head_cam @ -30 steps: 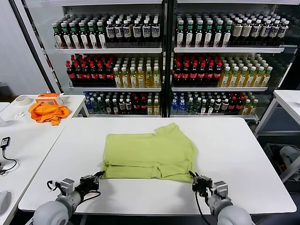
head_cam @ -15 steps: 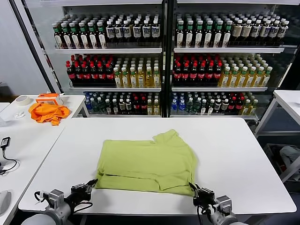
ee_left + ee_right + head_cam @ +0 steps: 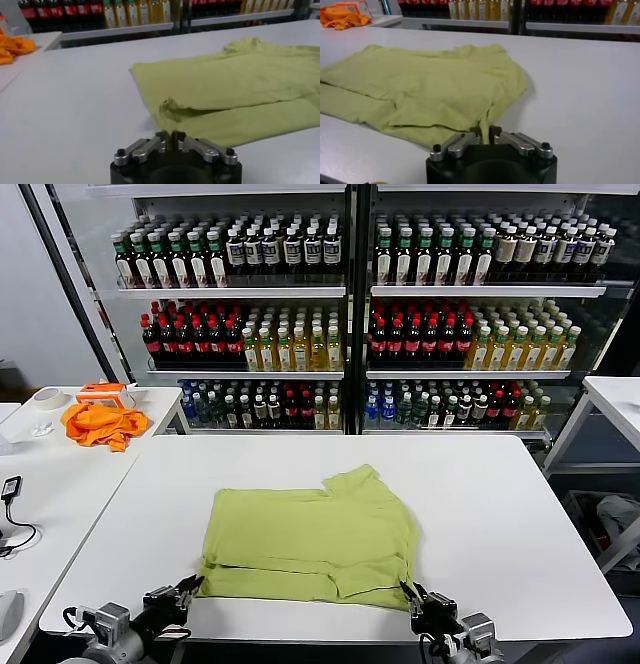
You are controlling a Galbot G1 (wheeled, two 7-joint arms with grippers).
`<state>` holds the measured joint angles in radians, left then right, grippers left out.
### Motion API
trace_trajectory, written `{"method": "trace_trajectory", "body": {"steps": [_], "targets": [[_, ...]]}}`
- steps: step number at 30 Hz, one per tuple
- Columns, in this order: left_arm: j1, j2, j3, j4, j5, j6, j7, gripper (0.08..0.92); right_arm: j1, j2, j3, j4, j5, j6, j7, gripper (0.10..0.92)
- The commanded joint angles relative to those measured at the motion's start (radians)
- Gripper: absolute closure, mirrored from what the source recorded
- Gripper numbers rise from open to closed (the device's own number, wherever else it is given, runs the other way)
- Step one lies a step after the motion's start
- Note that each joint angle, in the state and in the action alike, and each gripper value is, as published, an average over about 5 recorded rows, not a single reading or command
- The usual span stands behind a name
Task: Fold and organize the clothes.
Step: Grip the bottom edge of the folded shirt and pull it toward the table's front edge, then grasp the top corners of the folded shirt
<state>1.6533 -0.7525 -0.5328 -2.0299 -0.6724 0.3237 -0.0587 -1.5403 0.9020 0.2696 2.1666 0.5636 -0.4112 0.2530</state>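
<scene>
The lime T-shirt (image 3: 310, 534) lies folded on the white table (image 3: 500, 504), near its front edge. My left gripper (image 3: 190, 586) is opening on the shirt's near left corner, seen between the jaws in the left wrist view (image 3: 171, 136). My right gripper (image 3: 408, 592) is opening on the near right corner, with fabric (image 3: 445, 90) between the jaws in the right wrist view (image 3: 485, 132). Both grippers sit at the table's front edge. The shirt also shows in the left wrist view (image 3: 235, 95).
A bright orange cloth (image 3: 100, 424) and an orange box (image 3: 105, 393) lie on a side table at the left. Shelves of bottles (image 3: 350, 334) stand behind the table. Another white table (image 3: 615, 399) is at the right.
Both grippers have drawn back toward the table's front edge, pulling the shirt's near edge and the whole shirt closer to me.
</scene>
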Motion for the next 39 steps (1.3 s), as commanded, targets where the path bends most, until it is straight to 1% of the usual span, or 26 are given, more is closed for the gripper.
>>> {"method": "trace_trajectory", "body": {"steps": [1,3,6,10,12,15,19,22,27,32,39], "targets": [[0.000,0.009,-0.024,-0.010,0.008,-0.009,-0.017,0.710,-0.014,-0.012,0.023,0.026,0.010,0.008,-0.003,0.616],[-0.010,0.014,-0.030,-0.017,0.004,-0.019,-0.013,0.650,-0.017,-0.026,0.046,0.052,0.039,0.009,-0.009,0.555],[-0.042,0.028,-0.032,-0.002,0.000,-0.064,0.003,0.563,-0.006,-0.049,0.079,0.096,0.102,0.013,-0.016,0.469],[-0.082,0.046,-0.040,0.009,-0.022,-0.127,0.015,0.450,0.058,-0.077,0.095,0.121,0.168,0.014,0.000,0.373],[-0.094,0.051,-0.044,0.001,-0.026,-0.146,0.019,0.390,0.113,-0.088,0.094,0.096,0.197,0.017,0.015,0.314],[-0.134,0.062,-0.026,0.019,-0.026,-0.155,0.016,0.303,0.245,-0.093,0.058,0.006,0.231,0.024,0.036,0.229],[-0.260,0.068,0.037,0.094,-0.060,-0.080,-0.022,0.207,0.464,-0.051,-0.063,-0.118,0.271,0.010,0.123,0.204],[-0.366,0.064,0.080,0.153,-0.105,-0.023,-0.041,0.181,0.651,-0.001,-0.179,-0.223,0.282,-0.032,0.187,0.203],[-0.519,0.070,0.170,0.262,-0.120,0.010,-0.044,0.177,0.833,0.087,-0.327,-0.393,0.277,-0.070,0.192,0.203],[-0.674,0.062,0.301,0.374,-0.123,0.014,-0.049,0.177,0.971,0.179,-0.421,-0.535,0.273,-0.069,0.182,0.203],[-0.836,0.038,0.432,0.470,-0.176,0.000,-0.014,0.177,1.073,0.246,-0.492,-0.717,0.187,-0.016,0.150,0.203]]}}
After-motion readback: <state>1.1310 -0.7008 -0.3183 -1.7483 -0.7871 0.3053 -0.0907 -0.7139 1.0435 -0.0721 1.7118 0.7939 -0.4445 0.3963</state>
